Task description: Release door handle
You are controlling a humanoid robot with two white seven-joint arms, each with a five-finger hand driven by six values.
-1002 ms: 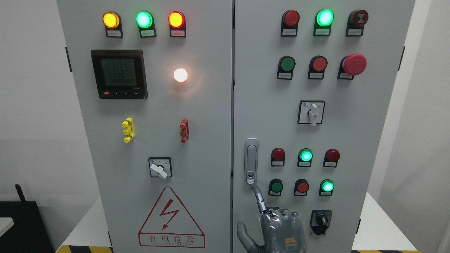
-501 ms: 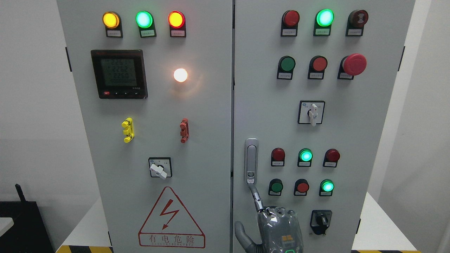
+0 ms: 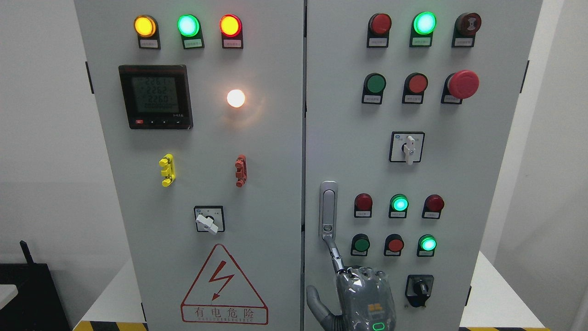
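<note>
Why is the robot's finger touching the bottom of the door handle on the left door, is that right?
Not quite. The head view shows the handle on the right door, not the left. The rest holds: one finger of the right hand reaches up to the handle's bottom end.

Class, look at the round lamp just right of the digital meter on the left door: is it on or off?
On. The round lamp glows bright white and casts a warm halo on the grey left door around it.
</note>
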